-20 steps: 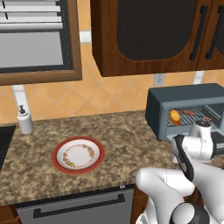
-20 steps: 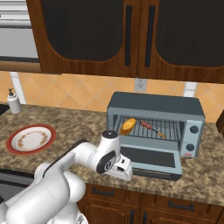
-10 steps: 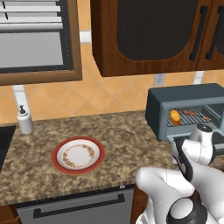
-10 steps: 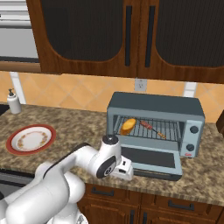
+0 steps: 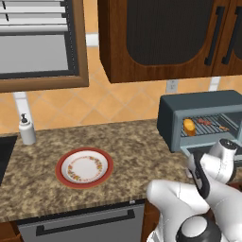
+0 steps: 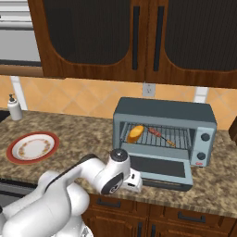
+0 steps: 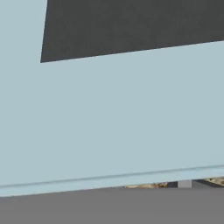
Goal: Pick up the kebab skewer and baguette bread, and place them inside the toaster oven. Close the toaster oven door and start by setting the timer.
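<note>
The toaster oven [image 6: 164, 111] [image 5: 198, 101] stands on the counter at the right with its inside showing. The baguette bread [image 6: 135, 133] [image 5: 189, 126] lies on the left of the wire rack, and the kebab skewer [image 6: 159, 134] [image 5: 210, 124] lies beside it on the right. The toaster oven door [image 6: 159, 166] hangs dropped down flat, its dark handle along the front edge. My gripper [image 6: 138, 183] is low at the door's front left corner, and I take it as open with nothing in it. The hand view looks close at the door's pale panel [image 7: 109, 127] and dark window.
A red-rimmed plate [image 5: 85, 168] [image 6: 32, 147] with nothing on it sits on the counter to the left. A soap bottle [image 5: 27, 130] [image 6: 15, 107] stands by the back wall. Two knobs [image 6: 205, 137] are on the oven's right side. Dark wall cabinets hang above.
My wrist has sunk a little and edged toward the dropped door's front corner. The food, the door and the plate have not moved.
</note>
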Available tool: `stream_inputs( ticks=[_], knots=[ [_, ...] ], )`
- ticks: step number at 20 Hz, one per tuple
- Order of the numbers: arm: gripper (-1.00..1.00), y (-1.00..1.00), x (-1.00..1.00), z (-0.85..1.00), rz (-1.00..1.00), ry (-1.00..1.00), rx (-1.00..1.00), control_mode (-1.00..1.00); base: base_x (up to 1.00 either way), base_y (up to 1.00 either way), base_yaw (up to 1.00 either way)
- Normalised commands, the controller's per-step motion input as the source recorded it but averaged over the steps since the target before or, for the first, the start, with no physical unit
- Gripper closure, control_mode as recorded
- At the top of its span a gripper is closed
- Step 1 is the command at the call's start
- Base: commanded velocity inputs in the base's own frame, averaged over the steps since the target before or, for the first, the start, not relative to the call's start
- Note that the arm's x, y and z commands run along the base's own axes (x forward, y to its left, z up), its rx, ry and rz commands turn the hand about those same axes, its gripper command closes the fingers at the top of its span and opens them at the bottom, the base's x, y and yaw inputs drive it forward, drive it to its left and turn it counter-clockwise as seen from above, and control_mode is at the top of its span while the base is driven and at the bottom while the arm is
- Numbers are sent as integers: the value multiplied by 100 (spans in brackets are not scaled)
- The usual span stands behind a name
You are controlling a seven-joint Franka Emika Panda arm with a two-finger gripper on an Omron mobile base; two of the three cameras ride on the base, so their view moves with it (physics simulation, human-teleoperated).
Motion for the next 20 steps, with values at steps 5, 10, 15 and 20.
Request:
stream_inputs(
  ticks=[5,10,15,20],
  knots=[
    [-100,0,53,4,-7,-15,0,-100,0,0,0],
    [-100,0,50,18,-7,-18,0,-100,0,0,0],
    [-100,0,56,32,-10,-22,0,-100,0,0,0],
    [-100,1,58,41,-13,-30,-3,-100,0,0,0]
  ],
)
